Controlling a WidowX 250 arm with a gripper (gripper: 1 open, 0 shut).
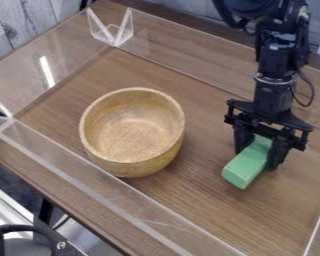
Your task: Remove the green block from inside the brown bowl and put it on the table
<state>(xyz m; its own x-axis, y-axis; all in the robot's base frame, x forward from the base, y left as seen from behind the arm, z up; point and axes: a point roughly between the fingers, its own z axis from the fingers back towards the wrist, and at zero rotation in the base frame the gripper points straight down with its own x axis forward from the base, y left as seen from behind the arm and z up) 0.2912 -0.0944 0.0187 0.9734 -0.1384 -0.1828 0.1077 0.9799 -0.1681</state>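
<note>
The green block (250, 165) lies on the table (149, 205) to the right of the brown bowl (132, 129), tilted with its far end up between my fingers. My gripper (268, 146) points steeply down over that far end and is shut on the green block. The block's near end rests on the wood. Nothing lies inside the bowl, whose pale grainy floor shows fully.
Clear acrylic walls (69, 165) run round the tabletop, with a folded clear corner piece (112, 28) at the back. The black arm (279, 50) rises from the gripper toward the upper right.
</note>
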